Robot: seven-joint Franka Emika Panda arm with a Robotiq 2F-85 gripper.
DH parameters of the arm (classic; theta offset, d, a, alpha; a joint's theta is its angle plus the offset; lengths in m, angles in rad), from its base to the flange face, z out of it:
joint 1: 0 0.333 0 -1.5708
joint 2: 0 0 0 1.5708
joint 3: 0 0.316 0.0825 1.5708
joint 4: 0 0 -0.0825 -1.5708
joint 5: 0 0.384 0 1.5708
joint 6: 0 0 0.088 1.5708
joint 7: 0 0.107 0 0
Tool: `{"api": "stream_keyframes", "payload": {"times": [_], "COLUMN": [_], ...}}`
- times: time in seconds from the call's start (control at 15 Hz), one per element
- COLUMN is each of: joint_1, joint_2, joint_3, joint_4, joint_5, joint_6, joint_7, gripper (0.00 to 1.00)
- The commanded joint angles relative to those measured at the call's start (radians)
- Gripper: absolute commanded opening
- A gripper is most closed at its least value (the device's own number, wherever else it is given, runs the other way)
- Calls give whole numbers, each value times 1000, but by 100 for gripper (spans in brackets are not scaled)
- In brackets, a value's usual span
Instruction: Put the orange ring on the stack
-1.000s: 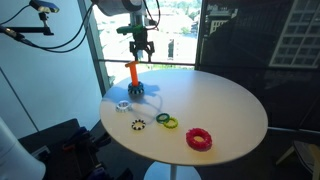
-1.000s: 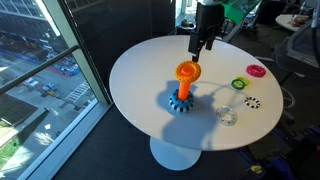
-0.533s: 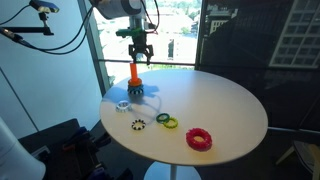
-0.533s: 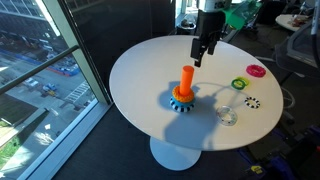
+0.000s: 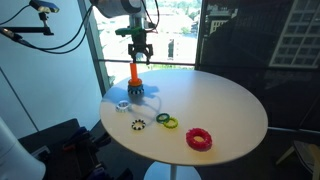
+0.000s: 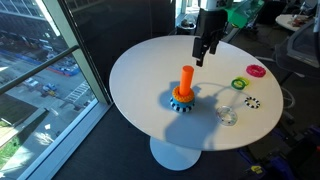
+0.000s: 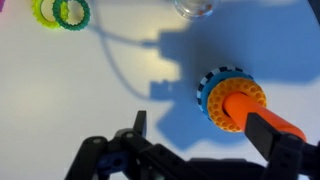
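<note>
Wrist view: the released end effector hides the tip of the stack, orange ring seated.

The arm, at the top middle of an exterior view, has a pale white-grey, rounded shell. Thin dark cables hang close beside it. Under the shell the gripper is mostly black, with a green part near its top: a blocky body that becomes narrow and ends in two slim fingers. In both exterior views it looks like a dark, long shape. In the wrist view the gripper fills the lower edge of the frame, with matte black linked bars and angular joints. Finer details such as screws are too blurred to tell.
</note>
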Motion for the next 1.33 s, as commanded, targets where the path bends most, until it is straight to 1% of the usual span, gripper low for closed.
{"api": "stream_keyframes", "payload": {"times": [0.0,0.33,0.53,0.93,1.27], "joint_1": [-10,-16,-18,-23,-32], "joint_2": [-45,-102,-159,-285,-390], "joint_3": [6,12,14,10,10], "joint_4": [4,2,-16,-67,-120], "joint_5": [-1,29,46,93,112], "joint_6": [-89,-204,-245,-250,-244], "joint_7": [-3,-30,-32,-25,16], "gripper": [100,100,100,100,100]}}
